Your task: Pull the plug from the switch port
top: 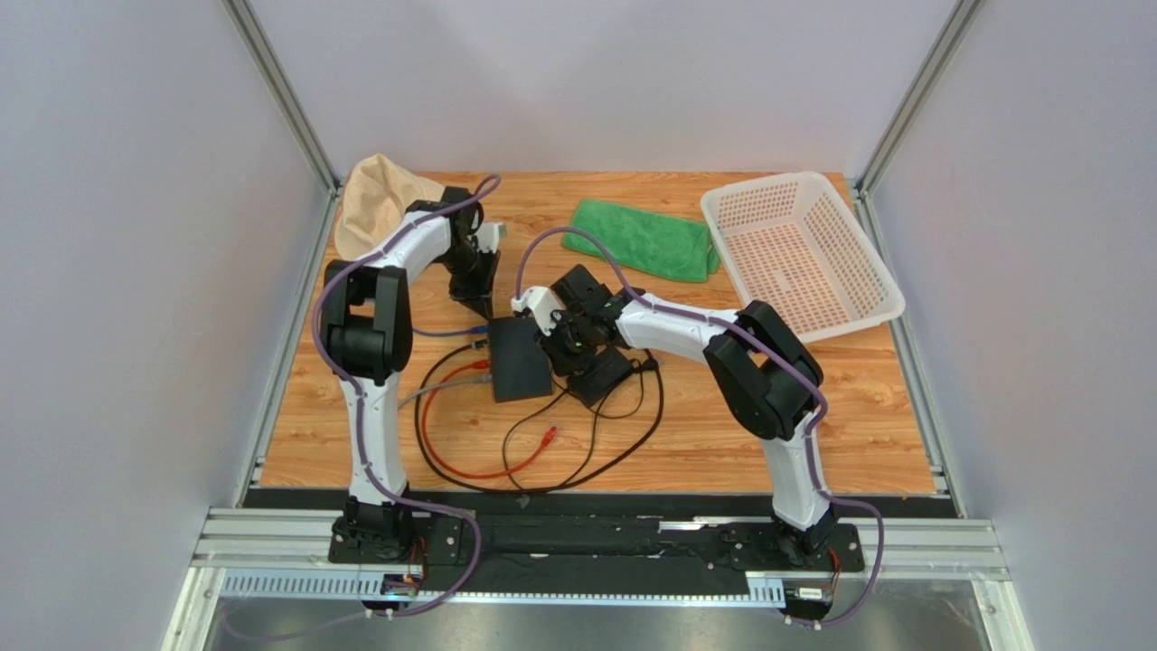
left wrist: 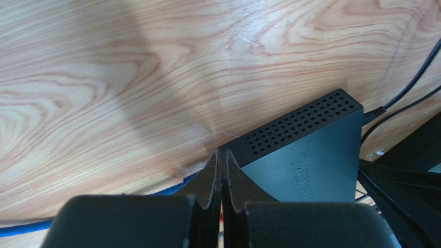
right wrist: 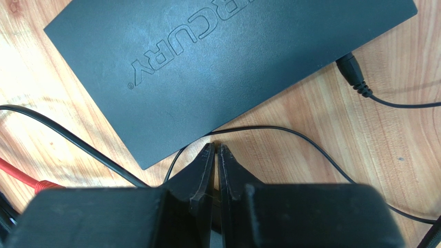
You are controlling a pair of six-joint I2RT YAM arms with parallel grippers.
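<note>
The switch (top: 519, 358) is a flat matte black box lying mid-table; its ports have cables plugged in. In the right wrist view a black barrel plug (right wrist: 352, 72) sits in the edge of the switch (right wrist: 217, 62). My right gripper (right wrist: 216, 147) is shut and empty, its tips just off the switch's near edge with a thin black cable (right wrist: 290, 129) running past them. My left gripper (left wrist: 222, 152) is shut and empty, its tips at a corner of the switch (left wrist: 305, 155) by its perforated side. In the top view the left gripper (top: 478, 301) is at the switch's far-left corner and the right gripper (top: 564, 356) at its right side.
A black adapter brick (top: 602, 376) lies under the right wrist. Red (top: 448, 455), grey and black cables loop across the near table. A blue cable (left wrist: 20, 227) lies by the left gripper. A green cloth (top: 641, 239), a white basket (top: 801, 251) and a beige cloth (top: 370, 201) sit at the back.
</note>
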